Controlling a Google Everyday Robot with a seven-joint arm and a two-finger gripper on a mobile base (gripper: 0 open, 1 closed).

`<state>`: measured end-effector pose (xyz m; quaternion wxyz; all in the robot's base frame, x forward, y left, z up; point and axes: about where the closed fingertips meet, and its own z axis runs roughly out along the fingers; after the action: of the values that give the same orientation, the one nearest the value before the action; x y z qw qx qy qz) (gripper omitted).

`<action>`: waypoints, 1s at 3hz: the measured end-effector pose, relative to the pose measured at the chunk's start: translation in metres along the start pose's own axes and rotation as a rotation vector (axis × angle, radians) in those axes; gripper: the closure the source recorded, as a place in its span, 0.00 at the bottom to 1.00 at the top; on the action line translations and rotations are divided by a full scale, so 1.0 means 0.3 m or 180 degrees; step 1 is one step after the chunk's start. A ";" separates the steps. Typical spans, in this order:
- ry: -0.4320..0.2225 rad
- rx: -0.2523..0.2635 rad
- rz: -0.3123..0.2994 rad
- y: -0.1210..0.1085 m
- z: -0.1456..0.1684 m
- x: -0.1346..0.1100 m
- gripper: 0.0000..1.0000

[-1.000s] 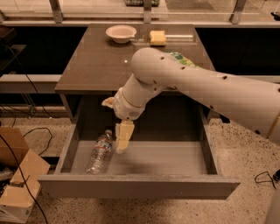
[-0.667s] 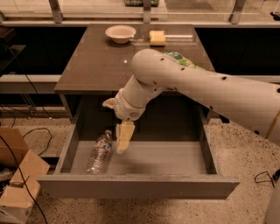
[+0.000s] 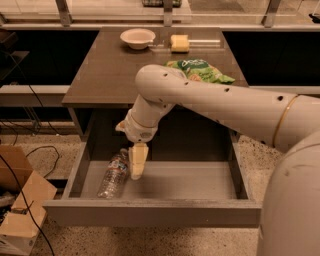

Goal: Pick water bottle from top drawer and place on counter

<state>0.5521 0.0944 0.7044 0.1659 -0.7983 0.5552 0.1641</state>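
Note:
The water bottle (image 3: pixel 113 174), clear with a pale label band, lies on its side on the floor of the open top drawer (image 3: pixel 150 212), at its left side. My gripper (image 3: pixel 138 163) points down into the drawer, just right of the bottle's upper half, close to it or touching it. My white arm (image 3: pixel 220 102) reaches in from the right, over the counter (image 3: pixel 110 75) and the drawer's back. The counter is the dark brown top of the cabinet, behind the drawer.
On the counter are a green snack bag (image 3: pixel 200 70), a white bowl (image 3: pixel 137 37) and a yellow sponge (image 3: pixel 180 43). A pale ledge with metal posts (image 3: pixel 64 11) runs behind. Cardboard boxes (image 3: pixel 22 210) and cables lie on the floor at left.
My gripper has moved slightly down and left, closer to the bottle. The bottle has not visibly moved.

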 end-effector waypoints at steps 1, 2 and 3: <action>0.0103 -0.0129 0.0043 -0.018 0.114 0.028 0.00; 0.0080 -0.0233 0.0127 -0.025 0.233 0.038 0.00; 0.0016 -0.0319 0.0159 -0.019 0.327 0.013 0.00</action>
<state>0.5512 0.1369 0.6155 0.1203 -0.7920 0.5664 0.1937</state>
